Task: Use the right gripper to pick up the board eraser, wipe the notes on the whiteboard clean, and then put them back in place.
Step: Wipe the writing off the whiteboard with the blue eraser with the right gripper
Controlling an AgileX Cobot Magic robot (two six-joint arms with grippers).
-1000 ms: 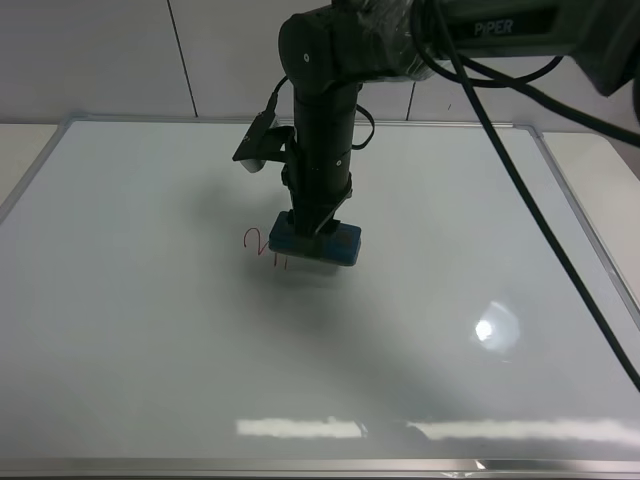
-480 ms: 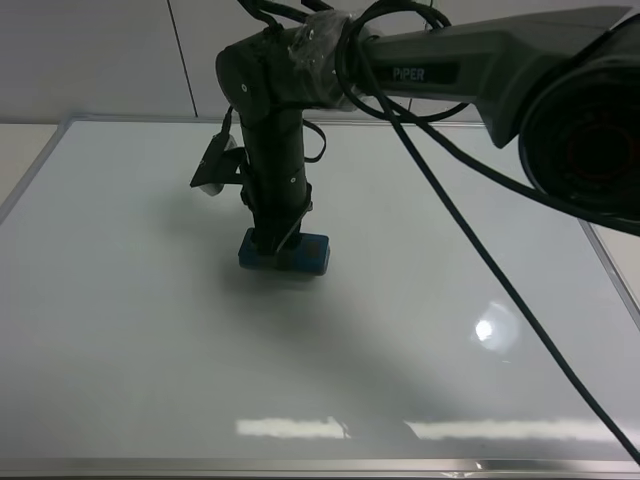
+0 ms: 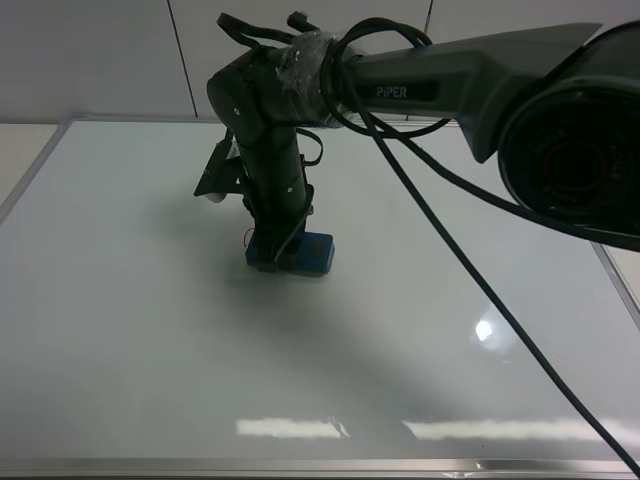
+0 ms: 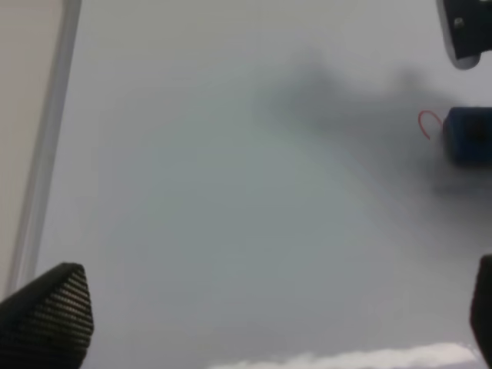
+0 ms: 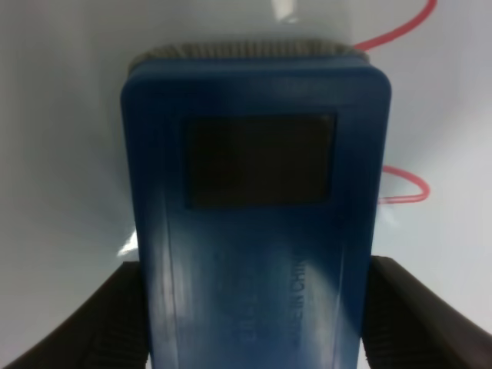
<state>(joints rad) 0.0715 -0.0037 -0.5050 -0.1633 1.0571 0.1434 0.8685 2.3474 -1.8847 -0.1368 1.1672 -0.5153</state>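
Note:
My right gripper reaches across to the left-centre of the whiteboard, pointing down and shut on the board eraser, a blue block pressed flat on the board. In the right wrist view the board eraser fills the space between the two black fingers. Red strokes of the notes curl beside it. A small red trace of the notes shows just left of the eraser. The left wrist view shows the eraser, a red loop of the notes, and my left gripper open above the board.
The whiteboard's silver frame runs along the near edge, and its left frame lies close to my left gripper. Black cables hang from the right arm over the board's right half. A white panelled wall stands behind.
The right arm has slid the eraser leftward over the red scribble. Most of the scribble seen a second ago no longer shows; only a small red trace is left beside the eraser.

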